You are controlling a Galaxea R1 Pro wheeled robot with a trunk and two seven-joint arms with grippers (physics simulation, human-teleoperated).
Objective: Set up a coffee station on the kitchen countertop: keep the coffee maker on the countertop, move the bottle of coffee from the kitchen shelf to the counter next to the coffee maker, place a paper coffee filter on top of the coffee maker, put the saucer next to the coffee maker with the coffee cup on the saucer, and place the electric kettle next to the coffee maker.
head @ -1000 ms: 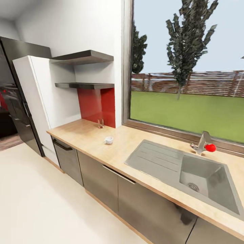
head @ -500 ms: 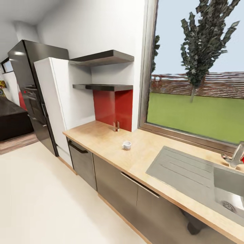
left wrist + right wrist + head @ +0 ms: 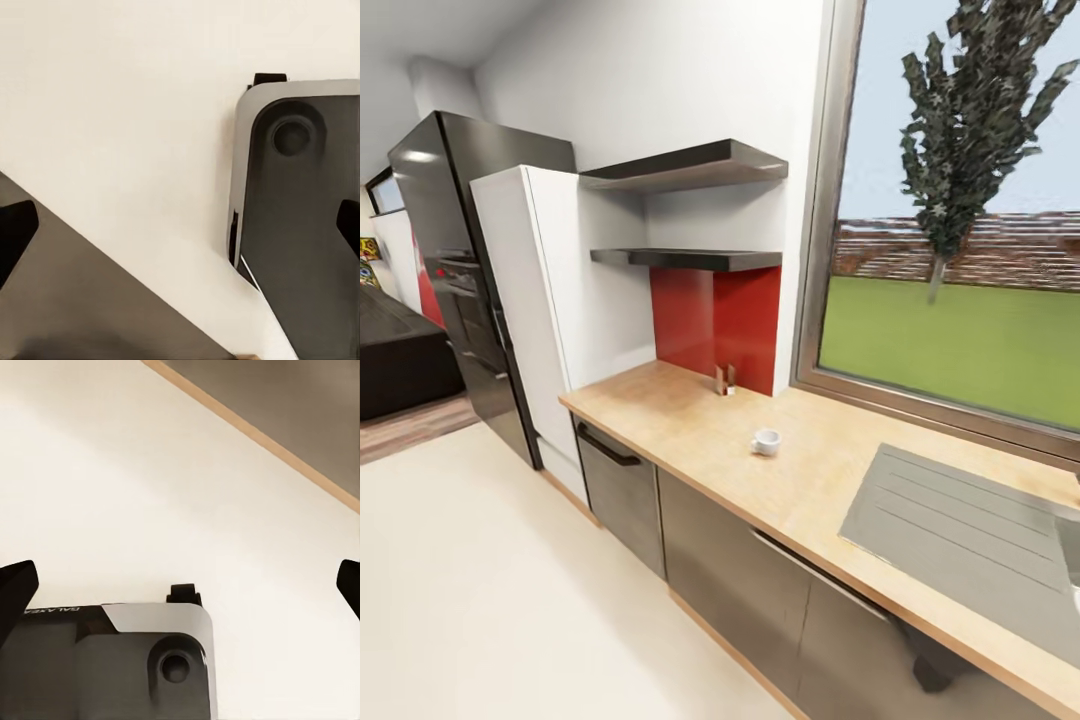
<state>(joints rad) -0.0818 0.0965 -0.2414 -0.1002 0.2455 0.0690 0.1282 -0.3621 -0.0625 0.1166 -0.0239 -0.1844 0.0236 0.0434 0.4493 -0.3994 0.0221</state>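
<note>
A tiny white coffee cup (image 3: 766, 441) stands alone on the beige kitchen countertop (image 3: 670, 415), a little in front of the red backsplash. Above it, the thin glossy black kitchen shelf (image 3: 690, 259) juts from the wall with nothing visible on it. The coffee maker, bottle of coffee, paper coffee filter, saucer and electric kettle are out of view. My left gripper (image 3: 180, 232) hangs open over the pale floor beside my own base. My right gripper (image 3: 180, 589) is open too, with nothing between its fingers.
A thicker matte black shelf (image 3: 690, 165) sits higher up. A small brown object (image 3: 725, 381) stands against the red backsplash (image 3: 715, 320). The grey sink drainboard (image 3: 970, 530) lies at the right. A white cabinet (image 3: 525, 310) and a black fridge (image 3: 455, 260) stand at the left.
The camera has swung left: cup, shelves and fridge sit further right in the picture, and the sink basin and tap have left the frame. Nothing on the counter moved.
</note>
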